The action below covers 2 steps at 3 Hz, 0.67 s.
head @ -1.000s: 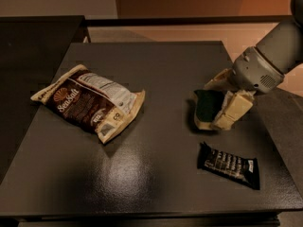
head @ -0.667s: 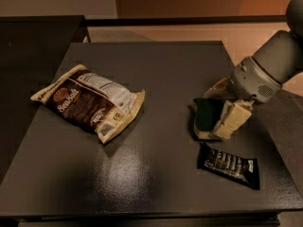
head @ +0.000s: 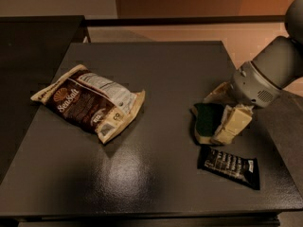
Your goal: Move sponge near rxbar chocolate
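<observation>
Green-topped sponge (head: 204, 118), claw (head: 216, 119) opening around it

The gripper (head: 214, 120), with the sponge (head: 204, 113) between its opening pale fingers (head: 232, 124), has come down toward the rxbar chocolate (head: 229, 166). A second ago a clear strip of dark table separated the sponge from the bar. Now the sponge's lower edge sits just above the bar's upper left end, with only a sliver of table between them. The sponge has also tilted slightly, so its green face turns more toward the camera. The grey wrist (head: 267, 74) behind the gripper has shifted lower and a little farther left than before.
</observation>
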{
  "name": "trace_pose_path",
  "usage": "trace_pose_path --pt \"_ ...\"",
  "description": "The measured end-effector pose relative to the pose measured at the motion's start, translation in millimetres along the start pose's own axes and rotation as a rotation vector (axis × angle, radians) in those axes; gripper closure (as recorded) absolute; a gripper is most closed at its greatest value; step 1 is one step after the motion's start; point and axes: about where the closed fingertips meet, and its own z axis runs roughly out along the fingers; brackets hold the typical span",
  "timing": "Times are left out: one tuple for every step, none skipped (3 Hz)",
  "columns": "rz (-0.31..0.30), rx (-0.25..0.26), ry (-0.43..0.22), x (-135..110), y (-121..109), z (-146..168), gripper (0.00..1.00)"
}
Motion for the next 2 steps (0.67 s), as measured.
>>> trace_pose_path --pt "-0.002 0.002 0.0 -1.2 -0.2 0.4 0.0" --pt "-0.002 0.002 0.0 -1.3 -0.2 0.4 0.0"
